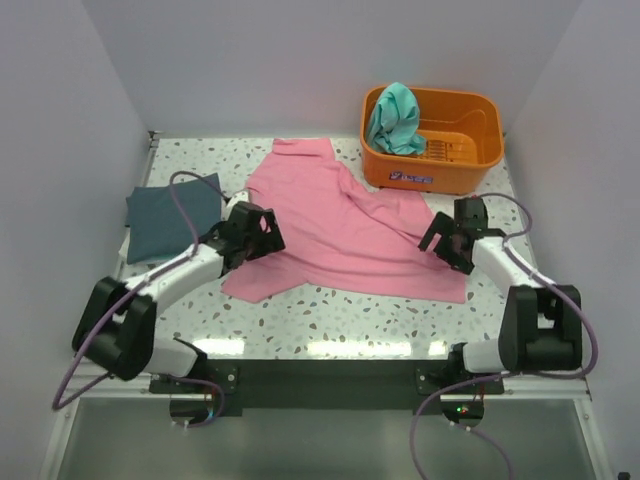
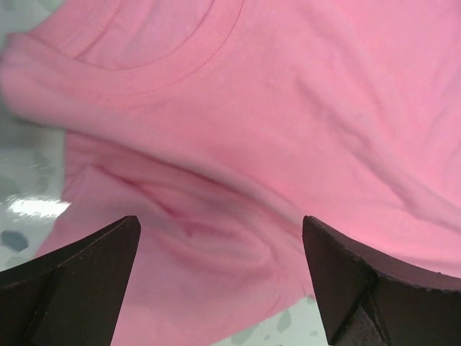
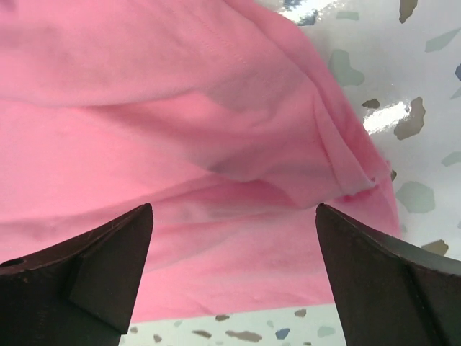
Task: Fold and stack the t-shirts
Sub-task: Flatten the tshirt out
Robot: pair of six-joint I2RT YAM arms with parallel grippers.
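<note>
Pink t-shirt [image 1: 330, 225] lies diagonally, upper centre to lower right; left pincer [image 1: 262, 230] and right pincer [image 1: 446, 241] gape apart.

The left white arm with black joints [image 1: 165, 278] reaches forward and inward from its base, lying low, and ends in the left black two-finger gripper [image 1: 268, 228], tilted downward. Its wrist view shows two dark wedge-shaped fingers [image 2: 79, 281] spread wide, gripping nothing. The right white arm with black joints [image 1: 500, 262] rises from its base and leans inward to the right black two-finger gripper [image 1: 438, 243], jaws likewise wide. Whether either pair of tips touches down is hard to judge.
</note>
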